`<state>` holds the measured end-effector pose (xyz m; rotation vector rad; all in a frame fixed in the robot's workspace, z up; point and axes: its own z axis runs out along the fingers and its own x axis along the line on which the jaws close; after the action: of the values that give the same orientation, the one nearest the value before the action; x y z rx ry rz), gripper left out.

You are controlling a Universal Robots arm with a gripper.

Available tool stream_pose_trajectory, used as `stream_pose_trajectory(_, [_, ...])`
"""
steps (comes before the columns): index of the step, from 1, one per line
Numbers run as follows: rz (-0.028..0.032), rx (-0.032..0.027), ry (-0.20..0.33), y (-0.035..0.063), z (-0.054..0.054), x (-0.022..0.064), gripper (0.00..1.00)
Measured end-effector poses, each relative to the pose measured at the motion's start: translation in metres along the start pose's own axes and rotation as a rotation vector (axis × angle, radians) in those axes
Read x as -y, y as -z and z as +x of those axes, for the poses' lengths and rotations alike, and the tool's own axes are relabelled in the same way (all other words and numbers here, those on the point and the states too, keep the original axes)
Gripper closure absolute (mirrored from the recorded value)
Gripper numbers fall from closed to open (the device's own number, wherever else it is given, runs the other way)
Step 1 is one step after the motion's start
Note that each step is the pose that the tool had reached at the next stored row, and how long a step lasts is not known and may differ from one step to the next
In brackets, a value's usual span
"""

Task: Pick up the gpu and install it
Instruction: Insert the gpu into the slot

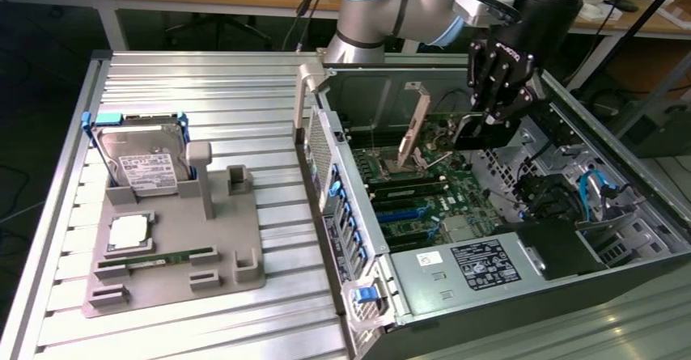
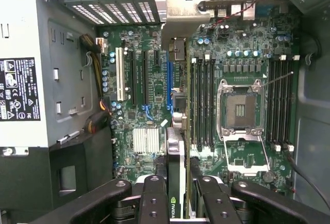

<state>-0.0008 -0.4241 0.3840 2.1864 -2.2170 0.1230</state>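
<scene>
While the gpu (image 2: 175,167) is clamped edge-on between the fingers (image 2: 154,203) of the gripper (image 1: 488,117), it is held above the motherboard (image 2: 149,84) inside the open computer case (image 1: 637,174), near the expansion slots (image 2: 135,77) but not seated; its metal bracket (image 2: 183,15) is seen toward the rear grille. A misaligned descent is judged the chief risk: the card edge could be driven onto the board beside the blue slot (image 2: 169,84) rather than into it; the bracket could be caught on the rear frame; the card could be tilted in the grip and jammed; nearby cables (image 2: 95,123) might be snagged. A green NVIDIA mark is read on the card; the white label (image 2: 18,90) on the power supply (image 1: 481,263) carries print too small to be read.
</scene>
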Motion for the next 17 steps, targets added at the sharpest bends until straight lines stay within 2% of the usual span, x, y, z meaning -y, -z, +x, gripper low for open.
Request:
stream_pose_trajectory(7, [0.0006,0.0001,0.007,-0.0109,-0.001,-0.0016,0.73])
stream_pose_trajectory(17, [0.001,0.0003,0.012,-0.0289,-0.002,-0.0091,0.73])
